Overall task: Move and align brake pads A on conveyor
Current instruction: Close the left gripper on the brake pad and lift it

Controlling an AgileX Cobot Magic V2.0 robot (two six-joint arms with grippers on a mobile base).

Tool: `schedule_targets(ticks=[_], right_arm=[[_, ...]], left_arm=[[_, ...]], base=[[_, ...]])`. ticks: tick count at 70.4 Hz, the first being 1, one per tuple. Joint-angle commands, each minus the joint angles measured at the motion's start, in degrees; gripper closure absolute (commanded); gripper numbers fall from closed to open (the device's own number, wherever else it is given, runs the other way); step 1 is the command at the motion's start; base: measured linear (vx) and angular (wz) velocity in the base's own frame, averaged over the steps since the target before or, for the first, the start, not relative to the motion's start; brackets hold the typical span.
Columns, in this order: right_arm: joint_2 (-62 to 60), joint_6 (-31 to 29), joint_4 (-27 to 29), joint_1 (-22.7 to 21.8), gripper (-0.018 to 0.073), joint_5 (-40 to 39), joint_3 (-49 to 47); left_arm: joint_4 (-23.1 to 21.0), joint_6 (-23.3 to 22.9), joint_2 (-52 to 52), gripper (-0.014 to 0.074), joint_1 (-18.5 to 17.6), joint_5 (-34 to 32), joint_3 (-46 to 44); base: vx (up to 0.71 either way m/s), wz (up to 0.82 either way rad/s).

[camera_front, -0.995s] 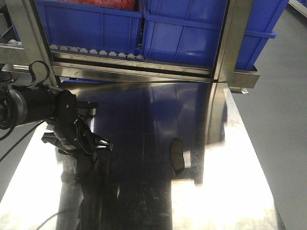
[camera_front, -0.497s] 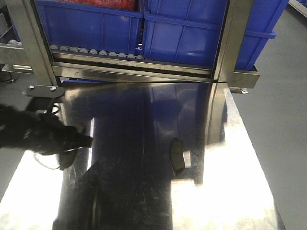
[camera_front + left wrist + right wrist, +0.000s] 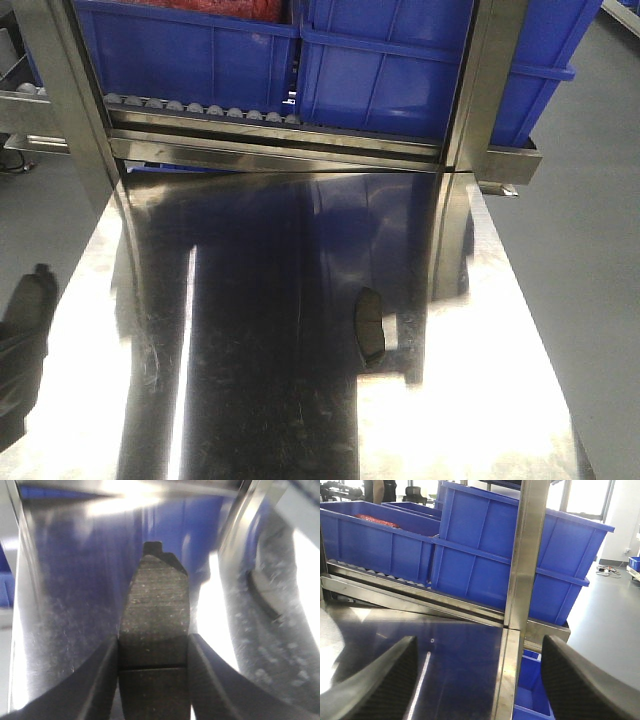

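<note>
the step in hand looks like the carry: the left gripper (image 3: pixel 152 652) has its two black fingers closed on the flanks of a small curved oblong brake pad with a dull dark-grey speckled face and a thin cross groove (image 3: pixel 155 605). it grips near the grooved middle, and the notched end of the black backing plate points away from the wrist. this held pad hangs over the shiny mirror-like steel tabletop (image 3: pixel 480 400), apparently not resting on it. a second dark curved brake pad (image 3: pixel 372 325) lies flat on that tabletop, right of centre, lengthwise toward the big blue plastic bins (image 3: pixel 200 55) behind. the right gripper (image 3: pixel 479 645) is idle, its ribbed black fingers spread wide with nothing between them. the dark rough conveyor belt is in none of the views, so i judge the task far from done. next the left gripper must take the held pad to the belt, set it down square to the run and let go. the grip is narrow, so a quick swing could twist the pad. after that the second pad needs fetching
</note>
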Motion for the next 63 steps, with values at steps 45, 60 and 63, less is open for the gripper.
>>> schedule_targets(ticks=[45,60,63], right_arm=[[0.66,-0.29,-0.31,-0.03,0.0062,-4.42,-1.48],[0.66,-0.29,-0.31,-0.03,0.0062,-4.42,-1.48],[0.66,-0.29,-0.31,-0.03,0.0062,-4.42,-1.48]], left_arm=[[3.97,-0.08,-9.67,0.0602,-0.14,-0.22,-0.68],[3.97,-0.08,-9.67,0.0602,-0.14,-0.22,-0.68],[3.97,-0.08,-9.67,0.0602,-0.14,-0.22,-0.68]], base=[[0.00,0.00],[0.00,0.00],[0.00,0.00]])
